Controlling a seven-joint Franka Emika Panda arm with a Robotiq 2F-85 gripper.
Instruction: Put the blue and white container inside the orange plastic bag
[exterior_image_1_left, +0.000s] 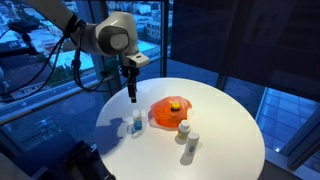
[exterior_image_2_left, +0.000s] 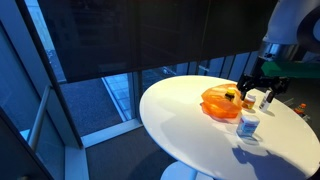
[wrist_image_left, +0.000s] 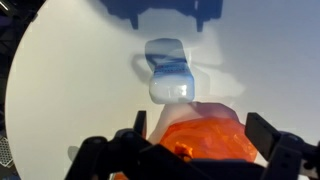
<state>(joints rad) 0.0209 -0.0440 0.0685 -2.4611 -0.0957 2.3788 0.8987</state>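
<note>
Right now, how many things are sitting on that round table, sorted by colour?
Orange plastic bag: 1
Blue and white container: 1
Small white bottles: 2
Yellow-capped container: 1
Total: 5
The yellow patch on the bag looks like the cap of a small container, so it is counted.

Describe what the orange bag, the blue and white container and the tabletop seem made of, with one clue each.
Orange bag: probably thin glossy plastic; it crumples and shines. Blue and white container: seemingly translucent plastic with a blue band. Tabletop: smooth, white, maybe laminate; it shows faint reflections.
</note>
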